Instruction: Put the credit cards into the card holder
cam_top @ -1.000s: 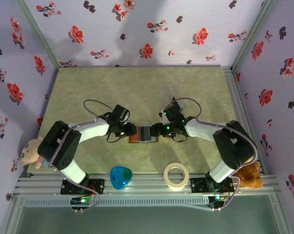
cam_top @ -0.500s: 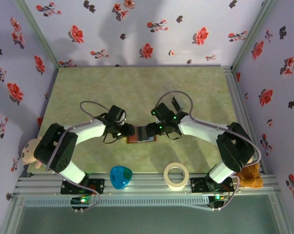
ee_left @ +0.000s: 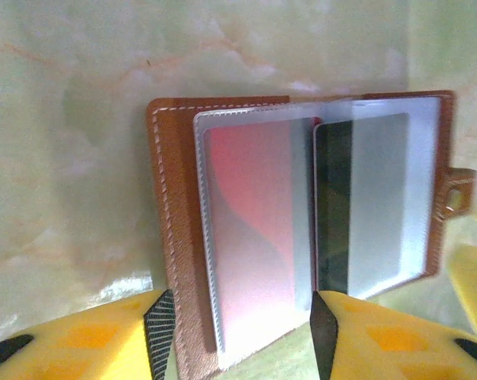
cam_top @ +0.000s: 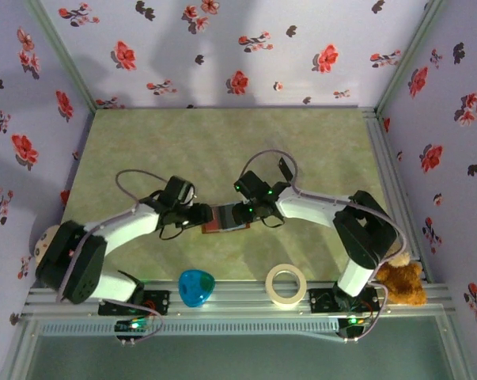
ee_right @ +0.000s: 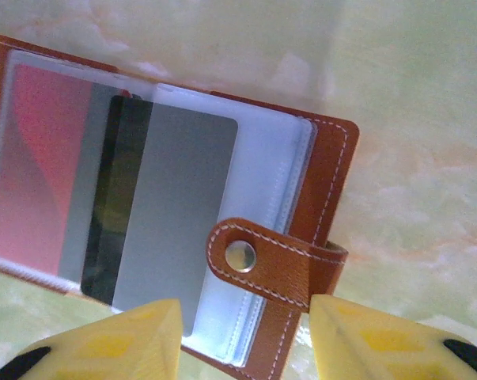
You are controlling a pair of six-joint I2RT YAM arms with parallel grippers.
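card holder [ee_left: 164,206] lower edge cut off | left gripper [ee_left: 236,307] apart | right gripper [ee_right: 244,309] apart

No text, label, brand mark, number or sign is legible. The grey plastic card [ee_right: 183,206] with a dark stripe, the red plastic card [ee_right: 32,158] and the brown leather-look folding card holder [ee_right: 333,174] present plain faces.

The brown leather card holder [cam_top: 225,216] is seen lying open and flat at mid-table [cam_top: 222,134], snap tab folded over its clear sleeves, a red card [ee_left: 254,237] and a grey, dark-striped card [ee_left: 369,206] tucked inside.
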